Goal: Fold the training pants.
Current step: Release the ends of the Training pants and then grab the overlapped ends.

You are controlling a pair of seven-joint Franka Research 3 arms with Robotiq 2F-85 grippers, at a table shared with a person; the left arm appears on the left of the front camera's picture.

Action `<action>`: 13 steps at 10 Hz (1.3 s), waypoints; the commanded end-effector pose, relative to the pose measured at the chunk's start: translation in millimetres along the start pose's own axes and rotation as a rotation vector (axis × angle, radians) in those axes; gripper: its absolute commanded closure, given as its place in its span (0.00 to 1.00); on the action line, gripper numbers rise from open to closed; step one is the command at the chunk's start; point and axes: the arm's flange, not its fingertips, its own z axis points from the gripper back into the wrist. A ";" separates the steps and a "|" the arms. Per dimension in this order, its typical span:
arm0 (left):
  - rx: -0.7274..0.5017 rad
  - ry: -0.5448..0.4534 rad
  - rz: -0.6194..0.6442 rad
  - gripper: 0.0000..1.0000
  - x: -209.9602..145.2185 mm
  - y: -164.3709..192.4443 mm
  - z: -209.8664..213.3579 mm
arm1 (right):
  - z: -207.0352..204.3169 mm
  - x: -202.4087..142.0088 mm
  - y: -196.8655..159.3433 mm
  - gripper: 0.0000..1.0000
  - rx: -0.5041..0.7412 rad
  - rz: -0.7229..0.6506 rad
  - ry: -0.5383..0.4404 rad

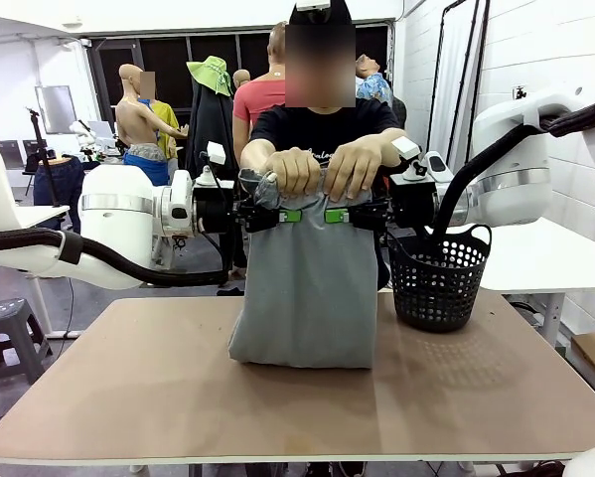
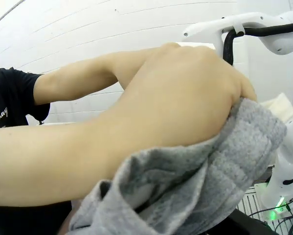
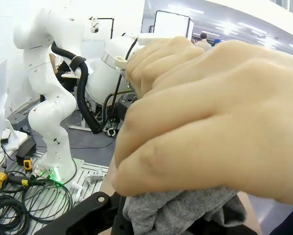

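Note:
The light grey training pants (image 1: pixel 302 288) hang folded in front of the person, their lower end resting on the table. Both of the person's hands (image 1: pixel 322 169) clutch the gathered waistband from above. Just under those hands, my left gripper (image 1: pixel 289 215) reaches in from the left and my right gripper (image 1: pixel 339 215) from the right, each pinching the top of the cloth, green pads showing. In the left wrist view a hand (image 2: pixel 175 98) sits over bunched grey fabric (image 2: pixel 200 186). The right wrist view has a hand (image 3: pixel 219 112) pressed on the fabric (image 3: pixel 180 210).
A black mesh basket (image 1: pixel 438 283) stands on the table's right side, close to the pants and under my right arm. The brown tabletop (image 1: pixel 178 388) stretches bare in front of and left of the pants.

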 end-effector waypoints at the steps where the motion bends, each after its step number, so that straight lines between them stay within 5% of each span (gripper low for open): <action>1: 0.007 -0.009 -0.003 1.00 3.7 -0.8 0.3 | -2.2 -1.7 2.7 1.00 0.002 0.004 -0.026; 13: 0.007 -0.009 -0.003 1.00 3.7 -0.8 0.3 | -2.2 -1.7 2.7 1.00 0.002 0.004 -0.026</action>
